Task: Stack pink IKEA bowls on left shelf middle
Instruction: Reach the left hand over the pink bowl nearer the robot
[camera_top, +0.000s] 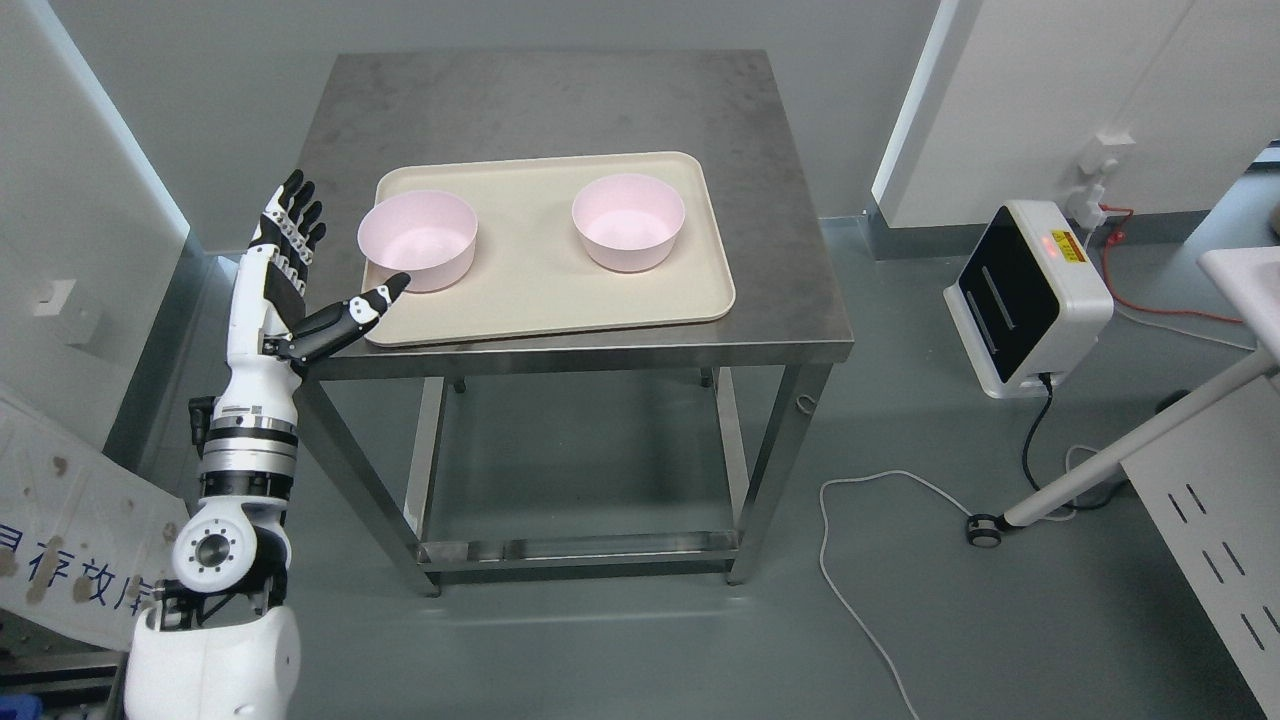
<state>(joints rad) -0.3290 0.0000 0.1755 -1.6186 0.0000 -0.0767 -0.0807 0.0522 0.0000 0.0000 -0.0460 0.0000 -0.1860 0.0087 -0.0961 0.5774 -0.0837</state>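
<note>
Left hand (290, 270) raised just left of the beige tray (550, 300), fingers spread wide, grasping nothing, thumb tip over the tray's near-left corner beside the left pink bowl (418, 240), right pink bowl (628, 221) well apart on the tray, tray flat on the steel worktop (780, 200)

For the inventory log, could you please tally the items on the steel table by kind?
Pink bowls: 2, one on the left and one on the right
Beige tray: 1
Total: 3
</note>
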